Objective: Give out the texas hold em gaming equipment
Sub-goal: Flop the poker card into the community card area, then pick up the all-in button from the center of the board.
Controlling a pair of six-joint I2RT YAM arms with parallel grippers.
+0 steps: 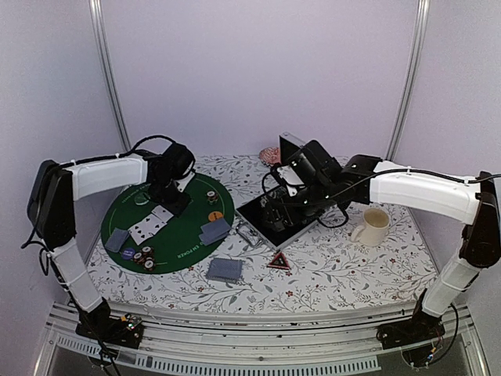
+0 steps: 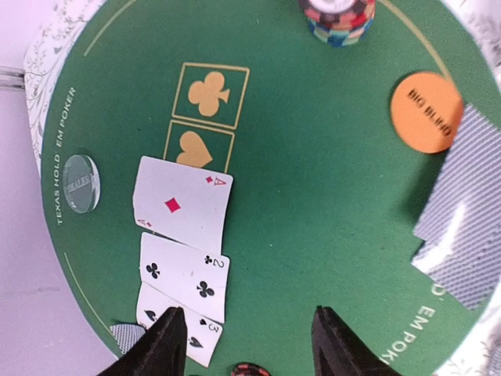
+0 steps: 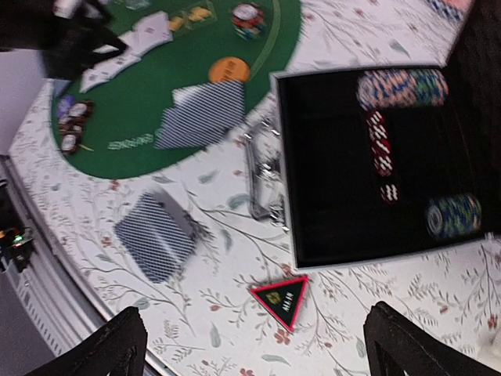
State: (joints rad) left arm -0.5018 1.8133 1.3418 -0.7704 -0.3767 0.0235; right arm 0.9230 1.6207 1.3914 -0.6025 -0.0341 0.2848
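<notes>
The left claw [image 2: 246, 345] is hovering over the green mat [image 2: 313, 196], its jaws standing partly apart and gripping nothing. Three face-up cards [image 2: 184, 205] are lying in an overlapping row just ahead of it: ace of diamonds, two of clubs and three of spades, the last partly hidden by one finger [image 2: 160, 348]. One orange button [image 2: 427, 111] is sitting on the mat beside a face-down pair [image 2: 462, 227]. One chip stack [image 2: 337, 17] is standing beyond the button, near the mat's far edge. One clear disc [image 2: 81, 182] is lying by the mat's rim.

At the mat's near edge a chip cluster [image 1: 141, 256] is sitting, too small to count, with another face-down lot [image 1: 117, 239] beside it. One face-down pile [image 1: 225, 269] is lying off the mat on the table [image 1: 352, 274].

The right claw [image 3: 254, 329] is hanging wide open and empty above the table, near the open case [image 3: 329, 180], where four chip rows [image 3: 403, 88] are lying. One red triangle [image 3: 282, 298] and one mug [image 1: 373, 225] are sitting on the table.
</notes>
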